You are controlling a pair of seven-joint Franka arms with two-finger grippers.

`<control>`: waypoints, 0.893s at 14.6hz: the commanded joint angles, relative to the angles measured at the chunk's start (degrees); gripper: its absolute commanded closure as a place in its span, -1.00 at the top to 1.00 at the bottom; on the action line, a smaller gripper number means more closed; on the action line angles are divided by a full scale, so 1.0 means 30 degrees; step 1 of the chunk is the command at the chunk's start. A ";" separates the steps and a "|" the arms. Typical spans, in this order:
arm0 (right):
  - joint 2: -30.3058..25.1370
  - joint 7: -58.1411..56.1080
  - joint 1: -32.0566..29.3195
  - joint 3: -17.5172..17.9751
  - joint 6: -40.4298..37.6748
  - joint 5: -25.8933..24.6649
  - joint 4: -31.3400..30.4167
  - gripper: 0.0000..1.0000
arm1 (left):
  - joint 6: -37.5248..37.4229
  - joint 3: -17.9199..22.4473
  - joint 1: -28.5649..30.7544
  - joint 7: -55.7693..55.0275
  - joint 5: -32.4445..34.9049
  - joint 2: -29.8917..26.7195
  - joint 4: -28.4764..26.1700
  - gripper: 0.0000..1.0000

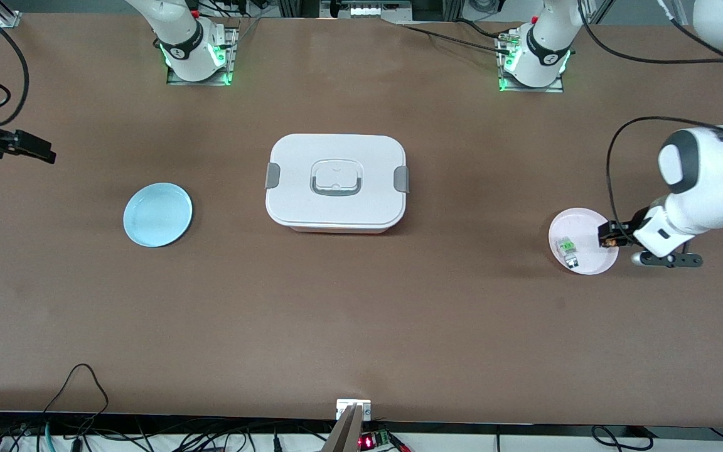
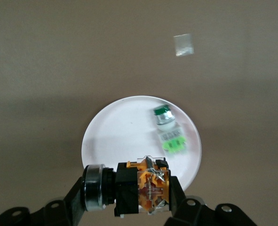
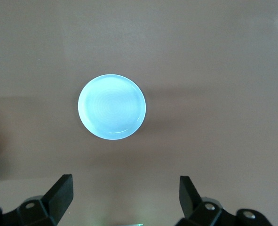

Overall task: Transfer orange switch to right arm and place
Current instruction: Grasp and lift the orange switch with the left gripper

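The left gripper (image 1: 610,240) grips the orange switch (image 2: 141,190) crosswise over the pink plate (image 1: 578,221). The right gripper (image 3: 126,193) waits wide open above the blue plate (image 1: 157,215), well apart.

white arms, grey joints, black cables, black-fingered claws.

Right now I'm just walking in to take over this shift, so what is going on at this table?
The left gripper has its jaws shut on the orange switch, holding it over the pink plate, where a green-topped switch lies. The right gripper waits with jaws open above the empty blue plate at the right arm's end of the table. A closed white lidded box sits between the plates. No handover yet.
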 commanded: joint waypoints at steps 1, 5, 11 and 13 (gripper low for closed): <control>0.0352 0.0092 0.0014 0.0141 -0.0064 0.0458 0.0345 1.00 | -0.2933 -0.0936 0.0033 0.2731 -0.0292 0.0384 0.2160 -0.84; 0.0353 0.0119 0.0014 0.0142 -0.0444 0.1920 0.0287 1.00 | -0.3057 -0.2579 0.0064 0.8201 -0.2219 0.0704 0.2163 -0.87; 0.0557 -0.0173 -0.0016 0.0083 -0.0770 0.4903 0.0316 1.00 | -0.2910 -0.2845 -0.0434 1.8694 -1.1119 0.2288 0.2193 -0.92; 0.1023 -0.0202 -0.0249 -0.0004 -0.0914 0.7536 0.0316 1.00 | -0.3113 -0.2903 -0.0582 2.0925 -1.4049 0.2318 0.2193 -0.92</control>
